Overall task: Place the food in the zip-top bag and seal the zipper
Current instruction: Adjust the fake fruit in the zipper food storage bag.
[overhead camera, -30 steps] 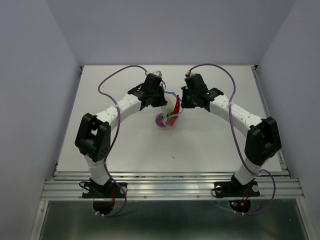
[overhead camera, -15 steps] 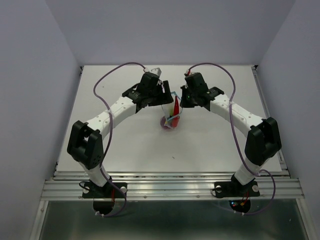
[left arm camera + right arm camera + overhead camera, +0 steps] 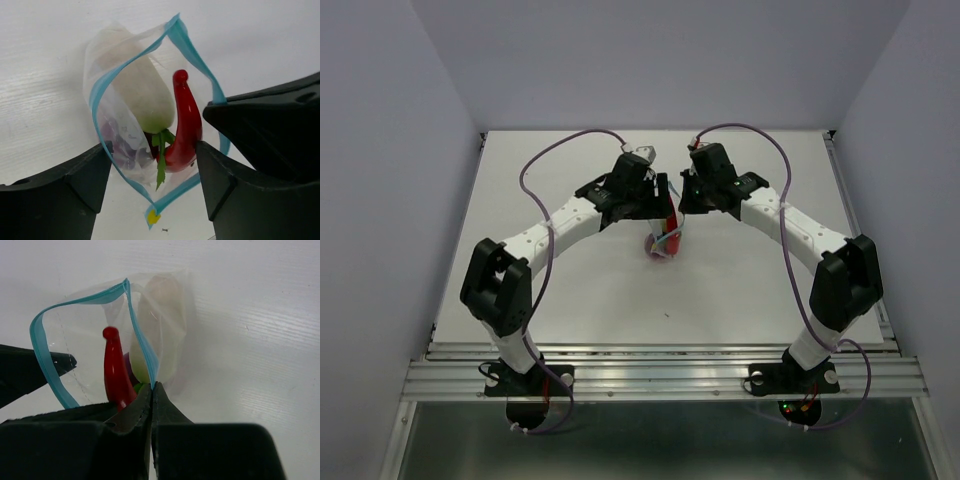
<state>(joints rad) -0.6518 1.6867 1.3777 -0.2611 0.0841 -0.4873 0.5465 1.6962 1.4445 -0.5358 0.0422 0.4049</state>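
We see the small clear crinkly zip-top bag (image 3: 116,125) at the middle of the white table (image 3: 570,290), holding the white oblong radish (image 3: 142,92), curved red chili (image 3: 186,130) and dark purple ball (image 3: 122,146). The right gripper (image 3: 151,390) pinches its light blue zipper strip (image 3: 197,60). The left gripper (image 3: 153,150) is spread, with the bag between its fingers.

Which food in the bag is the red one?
The curved chili. The radish beside it is white with green, and the ball is purple.
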